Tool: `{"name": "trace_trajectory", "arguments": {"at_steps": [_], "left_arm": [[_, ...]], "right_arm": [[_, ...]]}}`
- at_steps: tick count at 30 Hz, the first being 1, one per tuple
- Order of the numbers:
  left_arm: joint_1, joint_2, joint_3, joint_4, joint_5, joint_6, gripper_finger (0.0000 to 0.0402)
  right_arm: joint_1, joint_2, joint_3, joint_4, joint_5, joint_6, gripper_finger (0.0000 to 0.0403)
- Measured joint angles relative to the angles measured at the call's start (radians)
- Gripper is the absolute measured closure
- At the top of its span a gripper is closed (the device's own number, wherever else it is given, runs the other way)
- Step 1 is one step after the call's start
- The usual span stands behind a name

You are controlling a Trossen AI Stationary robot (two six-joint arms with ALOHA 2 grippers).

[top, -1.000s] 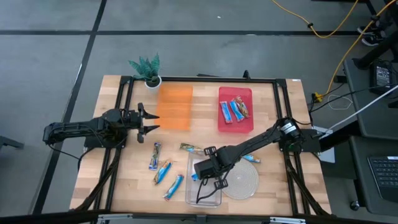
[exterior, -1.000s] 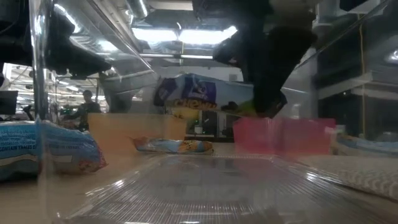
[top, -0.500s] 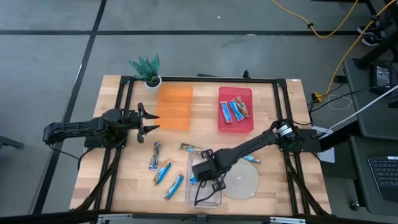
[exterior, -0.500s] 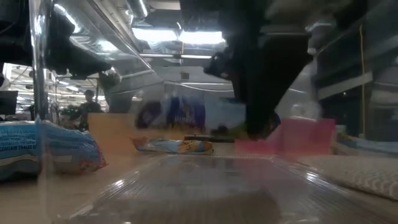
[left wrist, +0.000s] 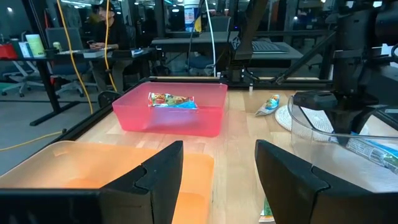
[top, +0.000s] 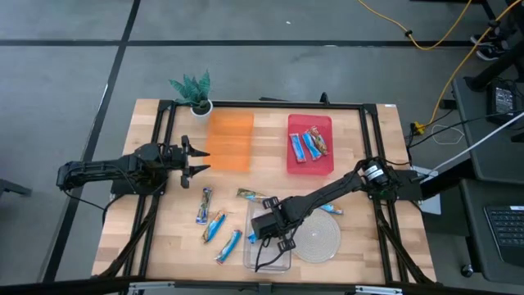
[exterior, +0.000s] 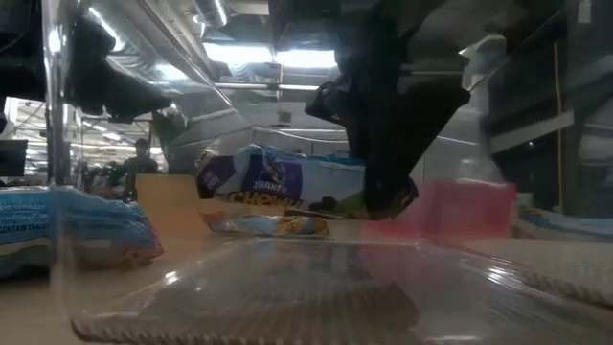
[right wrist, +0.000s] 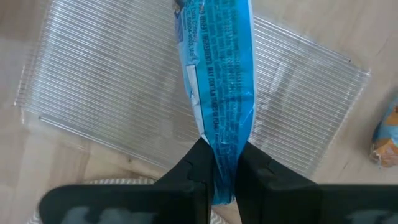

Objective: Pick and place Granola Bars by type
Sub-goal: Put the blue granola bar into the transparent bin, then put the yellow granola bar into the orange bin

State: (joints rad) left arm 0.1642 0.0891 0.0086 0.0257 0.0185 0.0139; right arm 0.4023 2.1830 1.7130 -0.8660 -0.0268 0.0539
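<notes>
My right gripper (top: 266,230) hangs over the clear tray (top: 278,256) at the table's near middle, shut on a blue granola bar (right wrist: 219,74). Three loose blue bars (top: 214,225) lie on the wood left of the clear tray. One more bar (top: 254,196) lies beyond it and another (top: 332,209) to its right. Three bars (top: 308,145) lie in the red tray (top: 295,164). The orange tray (top: 229,142) holds nothing. My left gripper (top: 196,160) waits open at the table's left side, beside the orange tray. My right gripper pinches one end of the blue bar (right wrist: 224,165) between its two fingers (right wrist: 194,169), coming steeply from above. The rest of the bar sticks out past the fingertips, roughly level in the low view (exterior: 278,180). It hangs clear above the clear tray's ribbed floor (exterior: 287,287).
A round woven mat (top: 319,239) lies right of the clear tray, partly under my right arm. A small potted plant (top: 195,92) stands at the far left corner. Bare wood lies between the orange and red trays.
My right gripper has sunk toward the clear tray, drifting a little toward the table's near left, still shut on the blue bar. The bar has come down with it and hangs lower over the tray floor.
</notes>
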Motion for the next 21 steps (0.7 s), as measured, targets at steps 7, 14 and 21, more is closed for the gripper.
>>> {"name": "trace_trajectory", "arguments": {"at_steps": [7,14,21], "left_arm": [[0.000,0.000,0.000,0.000,0.000,0.000,0.0208],[0.000,0.000,0.000,0.000,0.000,0.000,0.0208],[0.000,0.000,0.000,0.000,0.000,0.000,0.0208]], "right_arm": [[0.000,0.001,0.000,-0.004,0.008,0.017,0.0339],[0.000,0.000,-0.001,-0.006,0.008,0.047,0.0253],[0.004,0.006,0.047,-0.076,-0.001,0.076,0.0208]]}}
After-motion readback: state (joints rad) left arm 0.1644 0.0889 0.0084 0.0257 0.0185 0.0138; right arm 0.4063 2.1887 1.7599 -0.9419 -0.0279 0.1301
